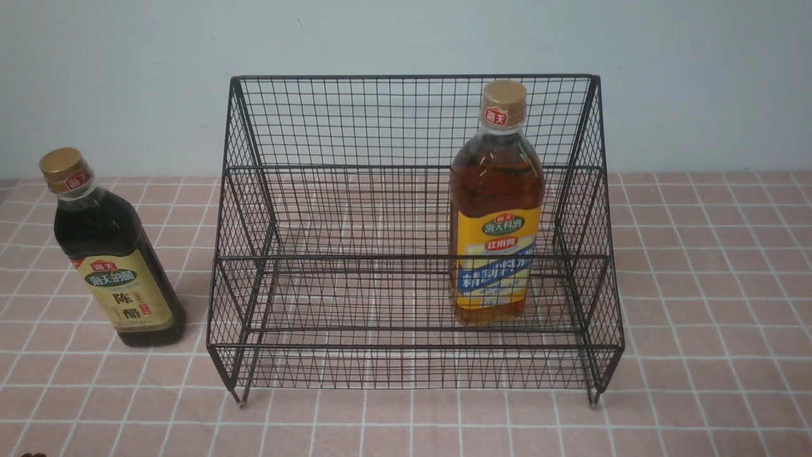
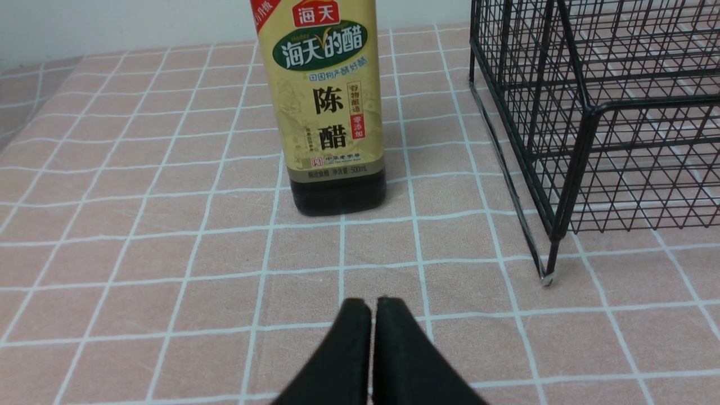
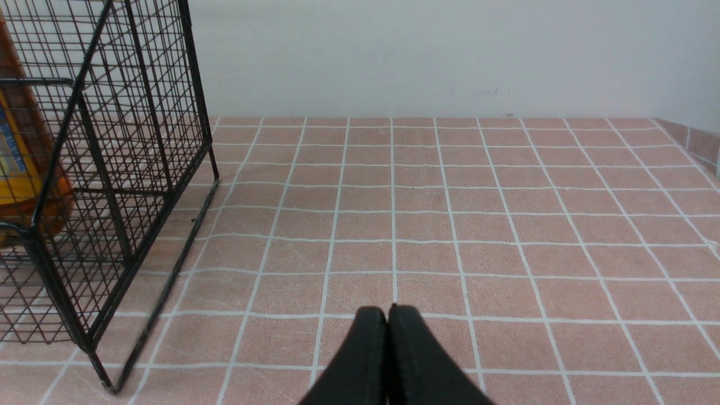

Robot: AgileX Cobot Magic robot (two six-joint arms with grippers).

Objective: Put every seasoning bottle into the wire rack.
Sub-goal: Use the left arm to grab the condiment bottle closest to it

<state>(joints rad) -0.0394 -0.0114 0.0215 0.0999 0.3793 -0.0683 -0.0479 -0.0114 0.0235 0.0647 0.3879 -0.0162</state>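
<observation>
A black wire rack (image 1: 412, 348) fills the frame's centre on a pink checked tablecloth (image 1: 710, 304), with open cloth at both sides and before its short legs. The amber bottle (image 1: 497, 209) stands upright, cap up, inside the rack at centre right; the near-black bottle (image 1: 114, 254) stands upright on the cloth at far left, just outside the rack's side. The left gripper (image 2: 373, 315) and right gripper (image 3: 387, 320) each hover over bare cloth, fingers pressed together, empty.

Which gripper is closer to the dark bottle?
Left. The left gripper is in front of the dark bottle, close by; the right gripper is past the rack on its opposite side.
</observation>
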